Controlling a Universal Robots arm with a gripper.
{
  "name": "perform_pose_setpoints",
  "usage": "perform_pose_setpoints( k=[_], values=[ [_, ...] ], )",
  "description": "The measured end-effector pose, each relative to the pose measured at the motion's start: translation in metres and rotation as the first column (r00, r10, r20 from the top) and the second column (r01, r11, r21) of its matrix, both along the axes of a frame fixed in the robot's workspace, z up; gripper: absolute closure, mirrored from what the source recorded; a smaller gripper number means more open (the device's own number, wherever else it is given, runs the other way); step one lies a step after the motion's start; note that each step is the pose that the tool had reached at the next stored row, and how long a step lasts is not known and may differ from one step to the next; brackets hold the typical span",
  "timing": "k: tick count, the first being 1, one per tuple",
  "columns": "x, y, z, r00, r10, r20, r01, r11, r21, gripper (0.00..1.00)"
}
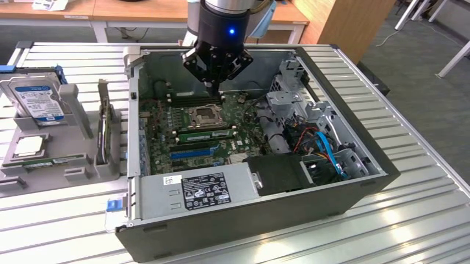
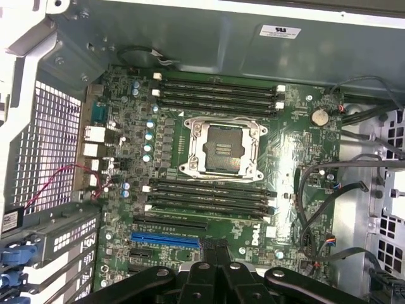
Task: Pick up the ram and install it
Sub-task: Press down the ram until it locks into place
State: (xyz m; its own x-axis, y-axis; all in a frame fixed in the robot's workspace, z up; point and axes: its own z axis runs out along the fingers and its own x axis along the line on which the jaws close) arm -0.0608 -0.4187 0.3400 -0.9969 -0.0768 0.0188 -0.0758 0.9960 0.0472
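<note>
A ribbed metal table (image 1: 411, 181) fills the exterior view, with wooden desks (image 1: 147, 11) along the upper edge of the frame and grey floor at the upper right. At centre frame lies an open black computer case (image 1: 294, 220), its green motherboard (image 1: 198, 132) exposed, a labelled power supply (image 1: 198, 190) at the lower edge and blue cables (image 1: 327, 148) at right. The robot arm's black gripper (image 1: 212, 85) hangs over the upper part of the board, above the processor socket (image 1: 204, 116), its fingers pressed together and holding nothing. At the left of the frame a grey holder (image 1: 55, 162) carries a hard drive (image 1: 37, 99) with a blue-white label, a square silver processor chip (image 1: 29, 146) and, lying flat in its lower front slot, the ram (image 1: 52, 163): a long, thin green stick, well apart from the gripper. In the wrist view, black memory slots (image 2: 218, 92) flank the empty socket.
</note>
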Motion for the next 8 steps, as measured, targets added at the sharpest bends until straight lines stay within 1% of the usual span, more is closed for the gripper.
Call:
perform_pose_setpoints(
  k=[8],
  values=[
    [0.0,0.0,0.0006,1.0,0.0,0.0,0.0,1.0,0.0001,0.9]
  ],
)
